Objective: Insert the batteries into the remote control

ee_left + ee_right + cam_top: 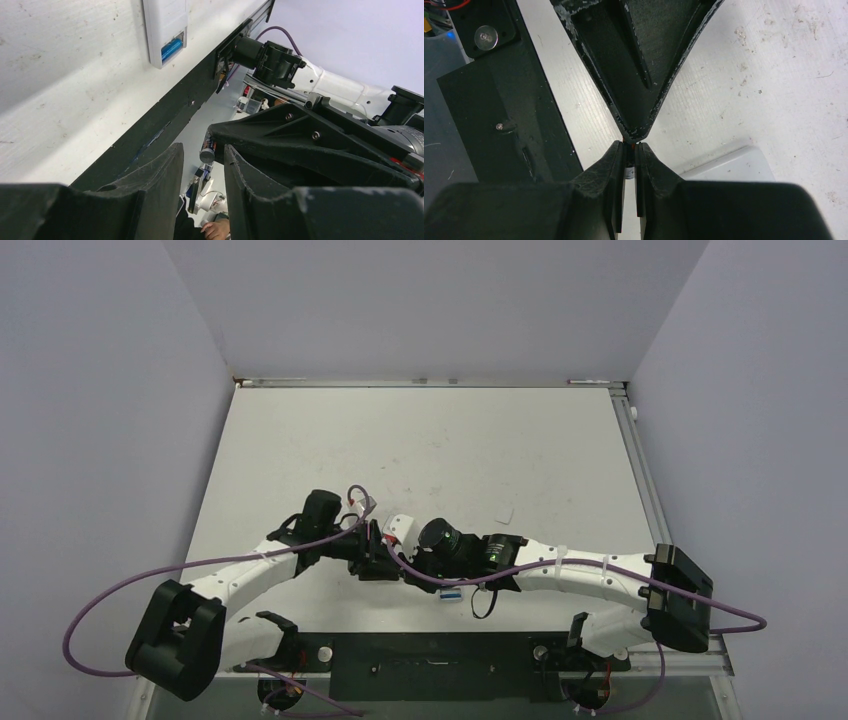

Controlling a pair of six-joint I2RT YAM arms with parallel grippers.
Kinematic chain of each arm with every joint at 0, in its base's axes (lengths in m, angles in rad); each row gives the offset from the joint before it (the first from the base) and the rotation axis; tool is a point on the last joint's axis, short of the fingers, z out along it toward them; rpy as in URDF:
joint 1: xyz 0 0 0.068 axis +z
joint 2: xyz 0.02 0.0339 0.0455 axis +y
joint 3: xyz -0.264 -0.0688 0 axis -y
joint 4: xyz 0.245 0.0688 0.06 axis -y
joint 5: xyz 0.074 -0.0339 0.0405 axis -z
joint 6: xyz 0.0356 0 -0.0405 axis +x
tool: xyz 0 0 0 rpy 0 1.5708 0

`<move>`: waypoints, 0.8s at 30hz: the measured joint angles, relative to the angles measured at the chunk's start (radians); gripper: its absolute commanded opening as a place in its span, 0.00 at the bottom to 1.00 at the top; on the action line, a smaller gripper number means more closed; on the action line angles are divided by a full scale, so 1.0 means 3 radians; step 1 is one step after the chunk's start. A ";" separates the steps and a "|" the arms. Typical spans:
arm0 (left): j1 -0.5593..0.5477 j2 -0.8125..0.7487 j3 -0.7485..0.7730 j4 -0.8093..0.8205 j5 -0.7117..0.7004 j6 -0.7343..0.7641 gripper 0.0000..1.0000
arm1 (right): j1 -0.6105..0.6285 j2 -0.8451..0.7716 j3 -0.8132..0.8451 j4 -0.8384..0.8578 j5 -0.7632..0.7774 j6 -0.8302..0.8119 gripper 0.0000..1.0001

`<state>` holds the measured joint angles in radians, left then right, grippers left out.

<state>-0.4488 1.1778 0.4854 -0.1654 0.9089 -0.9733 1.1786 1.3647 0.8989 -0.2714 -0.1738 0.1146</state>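
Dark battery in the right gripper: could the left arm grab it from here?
Probably yes: the dark battery sticks out of the right gripper, inside the gap between the open fingers of the left gripper, with nothing between.

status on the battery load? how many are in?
Done: the blue battery sits in the open bay of the remote.
In hand: the right hand is shut on the dark battery, holding it at the tips of the open left hand. It looks like a handover or regrip.
Left: get the dark battery into the remote.
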 measured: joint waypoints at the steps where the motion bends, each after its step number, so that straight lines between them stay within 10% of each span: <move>1: 0.0000 0.0008 -0.0009 0.0029 0.0022 -0.0013 0.31 | 0.0000 0.0000 0.0001 0.0009 0.0000 0.0000 0.08; 24: 0.0000 0.0028 -0.0090 0.0342 0.0242 -0.0141 0.00 | 0.0000 -0.0065 -0.0015 0.0034 0.0017 0.0006 0.14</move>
<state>-0.4488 1.1862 0.4583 -0.0628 0.9813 -1.0157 1.1786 1.3453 0.8944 -0.2611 -0.1688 0.1165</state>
